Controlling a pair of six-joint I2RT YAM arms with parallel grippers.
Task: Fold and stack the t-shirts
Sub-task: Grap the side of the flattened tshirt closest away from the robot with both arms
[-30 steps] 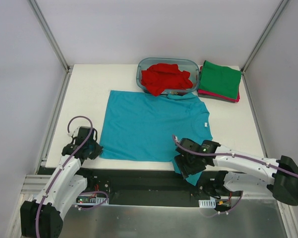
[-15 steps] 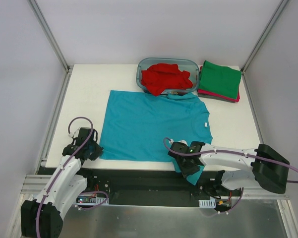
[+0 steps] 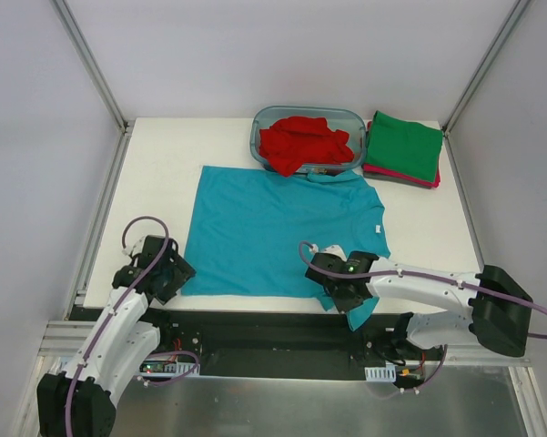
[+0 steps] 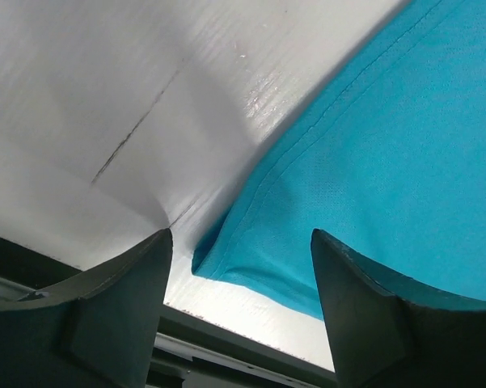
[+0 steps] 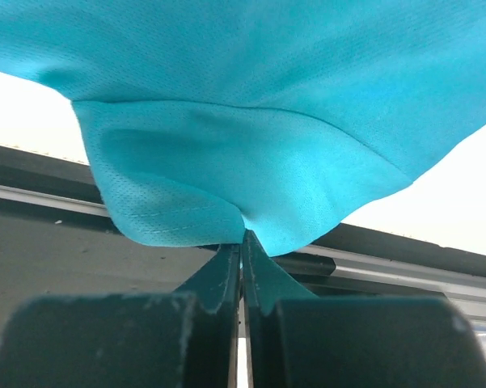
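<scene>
A teal-blue t-shirt (image 3: pixel 282 228) lies spread flat on the white table (image 3: pixel 164 173). My left gripper (image 3: pixel 168 273) is at its near left corner. In the left wrist view that gripper (image 4: pixel 241 242) is open, with the shirt's corner (image 4: pixel 226 259) lying between the fingers, untouched. My right gripper (image 3: pixel 344 288) is at the near right sleeve, which hangs over the table's front edge. In the right wrist view it (image 5: pixel 243 234) is shut on a pinch of the teal cloth (image 5: pixel 251 162). A crumpled red t-shirt (image 3: pixel 300 141) fills the tub. A folded green t-shirt (image 3: pixel 403 146) rests on a magenta one (image 3: pixel 382 172).
The clear blue-tinted tub (image 3: pixel 309 111) stands at the back, touching the teal shirt's back sleeve. The folded stack sits at the back right corner. A dark gap and metal rail (image 3: pixel 255 332) run along the table's front edge below both grippers.
My left gripper has opened at the shirt's near left corner. My right gripper has shut on the teal sleeve.
</scene>
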